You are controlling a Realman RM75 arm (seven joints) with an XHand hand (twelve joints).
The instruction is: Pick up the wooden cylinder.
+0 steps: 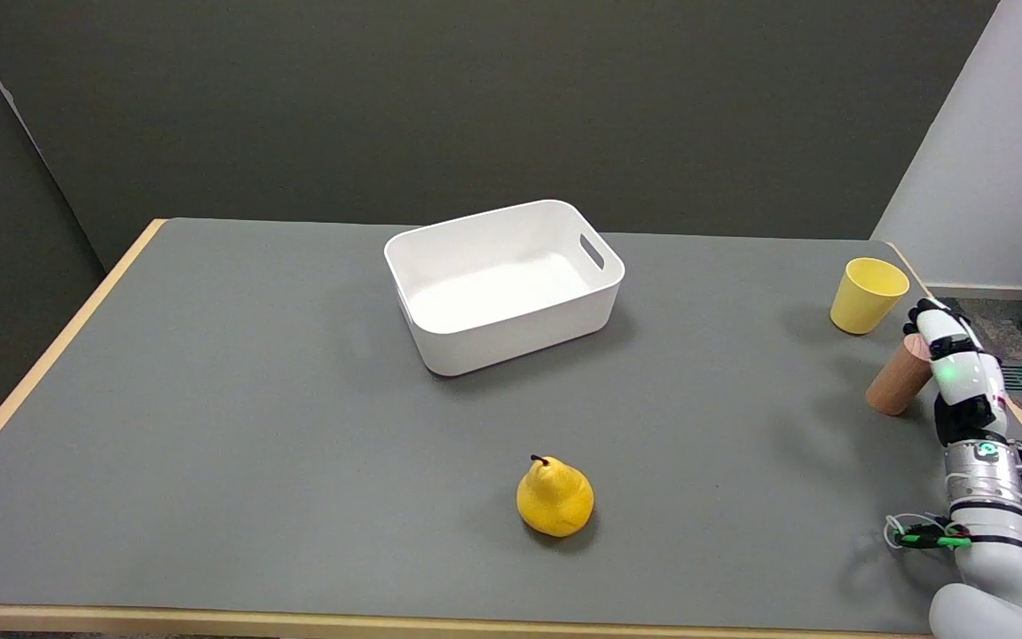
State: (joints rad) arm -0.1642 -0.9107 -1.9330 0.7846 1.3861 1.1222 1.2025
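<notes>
The wooden cylinder (pixel 897 377) is a short light-brown peg at the table's far right, standing upright. My right hand (pixel 955 359) comes up from the lower right and holds the cylinder's upper end, black fingertips curling over its top. The fingers behind the cylinder are hidden. Its lower end still touches the grey table (pixel 254 399).
A yellow cup (pixel 868 295) stands upright just beyond the cylinder, near the right edge. A white bin (pixel 600 306) with a handle slot sits at the centre back. A yellow pear (pixel 554 497) lies near the front middle. The table's right edge runs close beside my hand.
</notes>
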